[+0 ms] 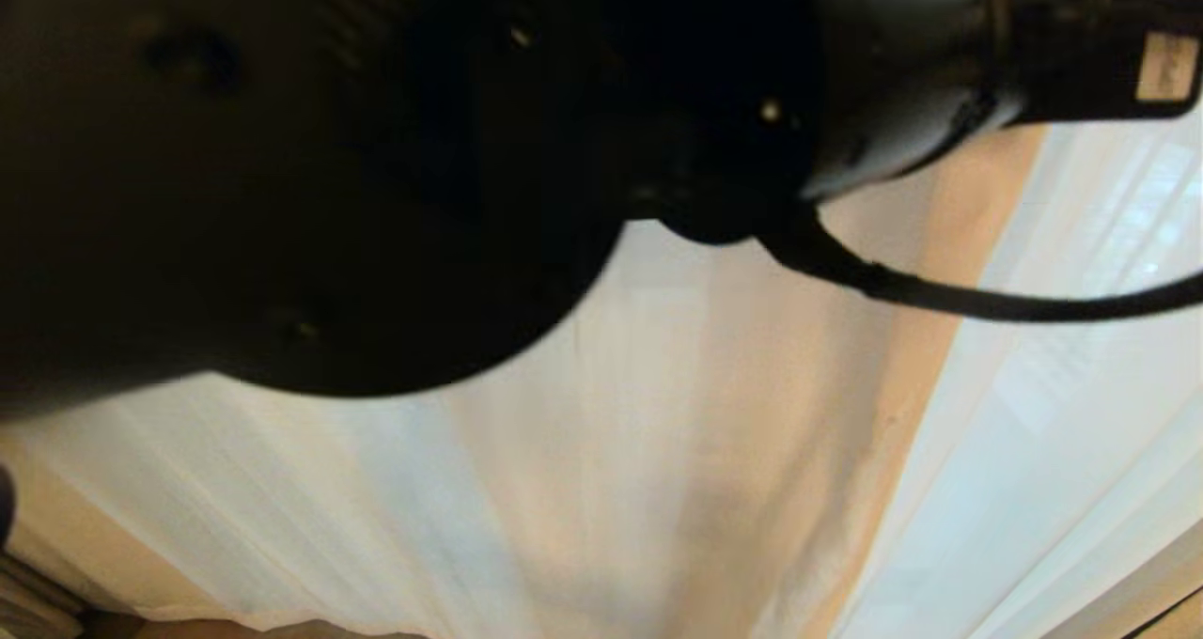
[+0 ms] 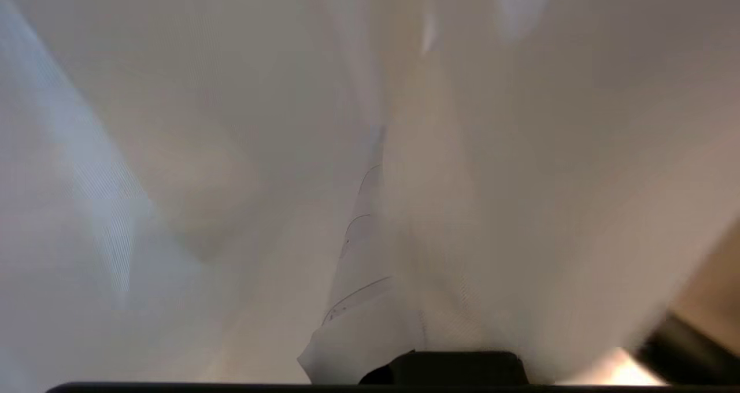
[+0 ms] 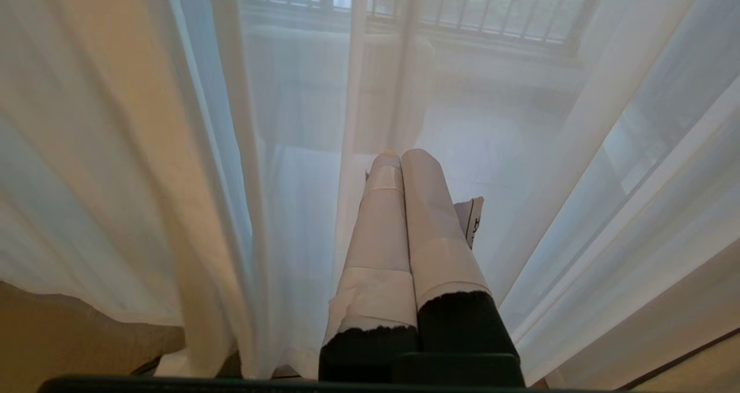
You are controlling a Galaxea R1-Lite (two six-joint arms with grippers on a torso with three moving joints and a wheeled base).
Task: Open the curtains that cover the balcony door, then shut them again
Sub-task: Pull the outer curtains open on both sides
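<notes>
I'm in a home: floor-length sheer curtains (image 3: 173,150) hang before a barred balcony railing (image 3: 439,11) outside.

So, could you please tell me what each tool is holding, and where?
Left tool: seemingly a fold of the sheer curtain, pinched at its tip. Right tool: shut, empty.

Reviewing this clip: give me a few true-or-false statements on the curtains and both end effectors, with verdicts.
1. The right end effector has its fingers together. True.
2. A sheer curtain hangs before the right end effector. True.
3. The right end effector grips a fold of curtain. False: it holds nothing.
4. The head view is unobstructed. False: a dark arm part fills its upper portion.
5. Black railing shows through the sheer. True.
</notes>
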